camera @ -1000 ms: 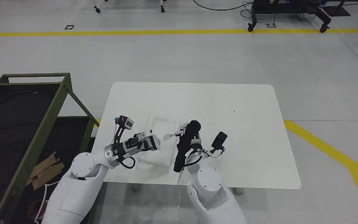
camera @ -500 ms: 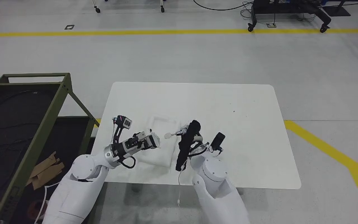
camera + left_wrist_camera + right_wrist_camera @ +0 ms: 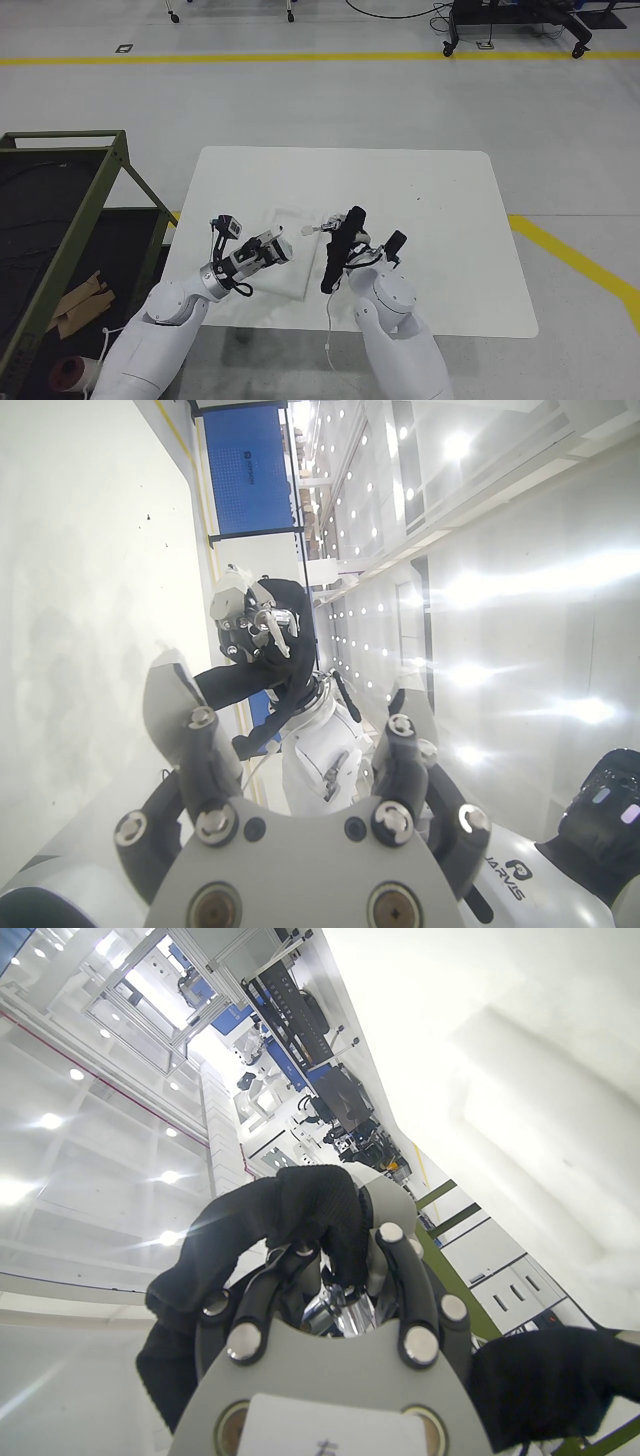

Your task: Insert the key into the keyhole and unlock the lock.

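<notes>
Nearest, about halfway back over the white table (image 3: 440, 200), my two grippers face each other well above a flat white mat (image 3: 288, 278) that stops short of the front edge. My left gripper (image 3: 283, 247) hangs over the mat's left part, its fingers (image 3: 167, 695) spread wide and holding nothing. A short gap of open air separates it from my right gripper (image 3: 326, 231), which sits over the mat's right border, wrapped in a black cloth sleeve (image 3: 285, 1223). My right fingers are drawn narrow around a shiny metal lock (image 3: 350, 1314), lifted off the table; whether the key is in it I cannot tell. Beyond and to the right of both grippers, the tabletop stretches wide to its rounded far corners, giving broad room on those sides. Left of the table, close to its edge, stands an olive-green metal frame (image 3: 118, 160). Farthest off, a yellow line (image 3: 300, 60) crosses the grey floor.
</notes>
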